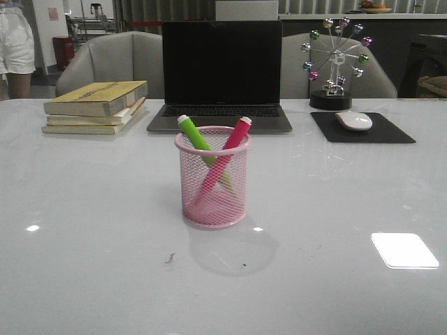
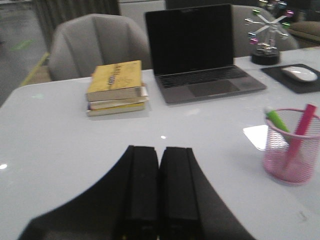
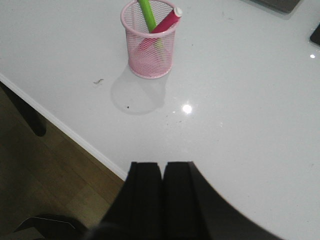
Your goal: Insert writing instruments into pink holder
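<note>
Both our jaws sat closed and empty, well apart from the pink cup [image 1: 212, 178]; the green marker [image 1: 198, 137] and pink marker [image 1: 229, 149] crossed inside, leaning outward.

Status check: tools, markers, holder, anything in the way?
Left tool shut, empty. Right tool shut, empty. Green marker and pink marker both in pink holder, crossed. Nothing in the way.
</note>
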Motion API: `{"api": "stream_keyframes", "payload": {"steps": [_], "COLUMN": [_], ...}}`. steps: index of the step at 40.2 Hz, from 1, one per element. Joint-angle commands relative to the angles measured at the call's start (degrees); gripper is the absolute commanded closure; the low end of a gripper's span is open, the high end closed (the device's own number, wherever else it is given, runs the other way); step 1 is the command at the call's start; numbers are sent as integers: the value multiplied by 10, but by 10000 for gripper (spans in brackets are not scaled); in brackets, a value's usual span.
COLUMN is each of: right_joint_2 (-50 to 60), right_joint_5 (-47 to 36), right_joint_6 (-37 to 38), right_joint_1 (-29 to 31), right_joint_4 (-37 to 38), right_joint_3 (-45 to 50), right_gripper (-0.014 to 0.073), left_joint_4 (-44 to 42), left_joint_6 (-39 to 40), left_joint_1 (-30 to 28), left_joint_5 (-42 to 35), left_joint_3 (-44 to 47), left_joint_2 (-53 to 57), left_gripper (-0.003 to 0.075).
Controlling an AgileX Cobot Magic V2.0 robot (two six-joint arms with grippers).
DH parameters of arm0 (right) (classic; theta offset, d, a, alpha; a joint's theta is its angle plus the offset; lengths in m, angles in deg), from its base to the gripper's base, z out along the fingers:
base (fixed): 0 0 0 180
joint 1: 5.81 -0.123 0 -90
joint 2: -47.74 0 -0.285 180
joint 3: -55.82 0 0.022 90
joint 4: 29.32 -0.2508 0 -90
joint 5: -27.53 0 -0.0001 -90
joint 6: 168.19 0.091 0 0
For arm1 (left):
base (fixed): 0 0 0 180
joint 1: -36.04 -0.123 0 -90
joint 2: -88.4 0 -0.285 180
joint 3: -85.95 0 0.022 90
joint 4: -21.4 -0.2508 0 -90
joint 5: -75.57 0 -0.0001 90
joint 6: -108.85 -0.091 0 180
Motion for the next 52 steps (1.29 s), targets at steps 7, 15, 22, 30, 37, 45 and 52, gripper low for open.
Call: {"api": "stream_keyframes", "payload": {"steps": [7,15,22,30,37,45,52], "right_joint_2": [-1,-1,-1,-1,-1,-1,-1], "right_joint_5": [-38,-37,-36,-36,-36,-36,-36], "right_joint_6": [-4,-4,-4,-4,-4,-4,-4], "right_joint_1": [2,2,2,2,2,2,2], "right_joint_4": [6,6,6,6,6,6,6], "right_joint_3": [-15,-15,-15,-15,-15,-15,-15], "right_gripper": [524,524,524,524,524,524,524], "left_joint_4": [6,27,27,27,27,27,27], "left_joint_6": [5,5,5,5,5,5,5], "left_joint_1": [-89,-108,-103,-103,-103,-103,-103], "left_joint_5": [-137,-188,-209,-222,-222,-222,-222], "left_joint_3": [103,161,165,165,165,165,165], "left_joint_2": [61,85,87,86,86,86,86], "left_gripper": [629,629,629,629,629,629,629]}}
